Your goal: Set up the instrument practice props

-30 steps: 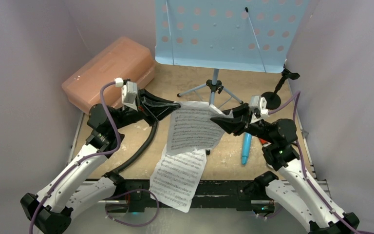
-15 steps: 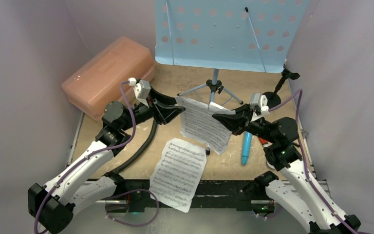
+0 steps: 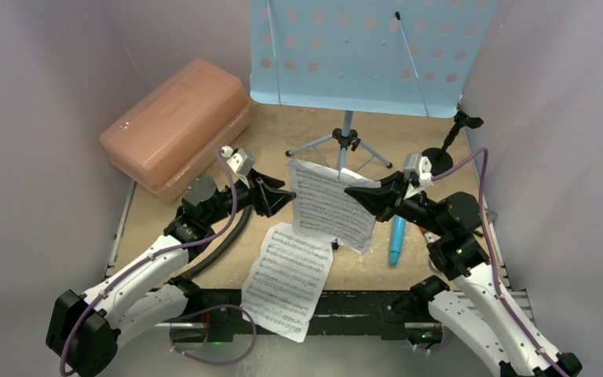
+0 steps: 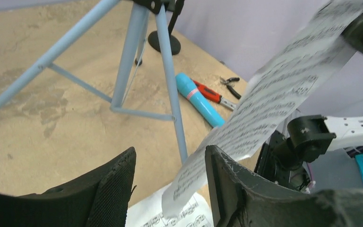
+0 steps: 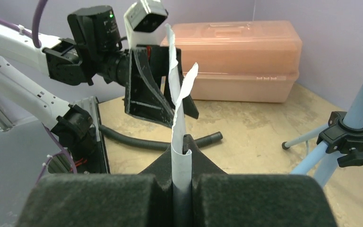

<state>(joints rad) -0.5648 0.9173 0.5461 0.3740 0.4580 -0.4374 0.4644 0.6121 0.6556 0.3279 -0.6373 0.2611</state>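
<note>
Pages first: one page (image 3: pixel 286 279) lies flat over the near edge of the surface (image 3: pixel 283 133). Just beyond, the right pincer (image 3: pixel 352 190) clamps a second page (image 3: pixel 331 206) upright, while the left pincer (image 3: pixel 286 195) stands parted beside its other edge. Right of them lies the microphone (image 3: pixel 396 239); behind stand the music stand (image 3: pixel 361 55) and mic stand (image 3: pixel 440 161).

- Looks like a robot lab test booth.
- Closed in on three sides by plain pale-purple panels (image 3: pixel 47 78) around a scuffed wooden tabletop (image 3: pixel 283 129).
- Fitted along the near edge with two cabled robot arms (image 3: pixel 137 271).
</note>
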